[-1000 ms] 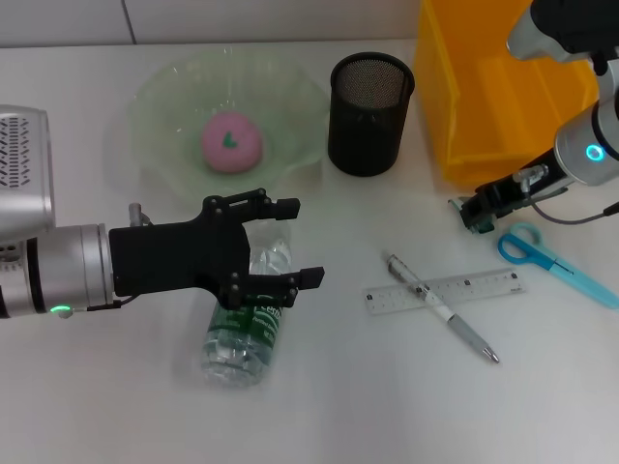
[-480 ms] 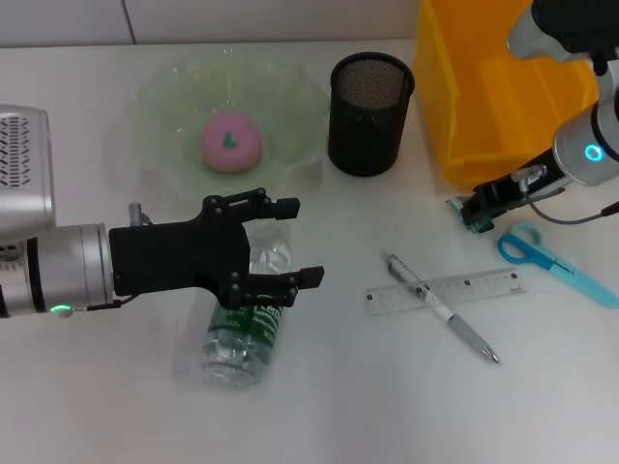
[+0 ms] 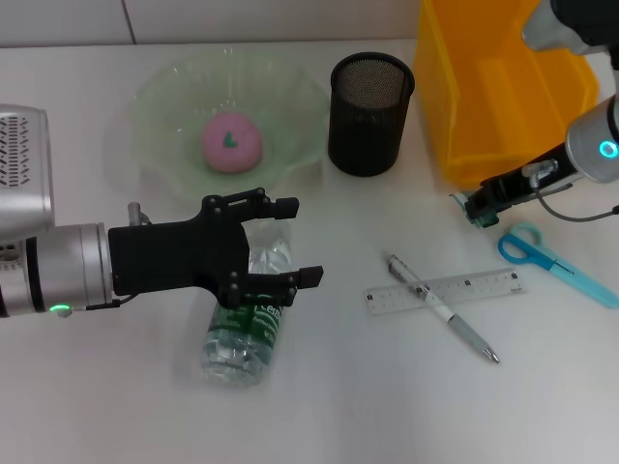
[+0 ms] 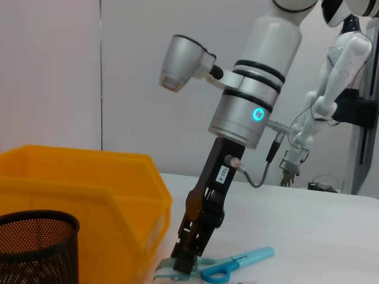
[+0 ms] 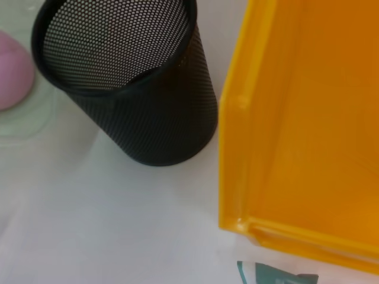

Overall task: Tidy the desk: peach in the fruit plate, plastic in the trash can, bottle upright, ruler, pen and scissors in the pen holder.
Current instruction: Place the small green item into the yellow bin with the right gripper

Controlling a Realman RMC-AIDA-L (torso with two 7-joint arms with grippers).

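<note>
Desk [image 3: 329, 406] is white, w/ everything on it. Biggest item is the yellow bin [image 3: 493, 92] at the far right corner, serving as trash can; nothing visible inside from head view or right wrist view [image 5: 308, 112]. Next the pale green fruit plate [image 3: 155, 106] at far left, peach [image 3: 231, 141] already sitting in its middle. Black mesh pen holder [image 3: 370, 113] stands upright btwn plate and bin, just beside the bin, and looks empty.

My left arm reaches in from the left side; left gripper [image 3: 292, 242] hangs over the bottle [image 3: 242, 333], fingers spread wide, holding nothing. Bottle lies on its side, green label showing, partly hidden under my black hand, cap end toward the plate. Can't tell if the fingers touch it.

My right gripper [image 3: 476, 208] is low at the front edge of the bin, pinched shut on the plastic [image 3: 473, 211], a small teal-and-white scrap. Left wrist view shows the same: gripper [image 4: 180, 260] tip down by the bin corner w/ the scrap [image 4: 169, 273] at its tip, near or on the desk, can't tell which.

Scissors [image 3: 551, 259], blue handles, lie flat just beside the right gripper, toward the right edge. Ruler [image 3: 445, 291], clear, lies flat at centre-right. Pen [image 3: 440, 307] lies diagonally across the ruler, touching it.
</note>
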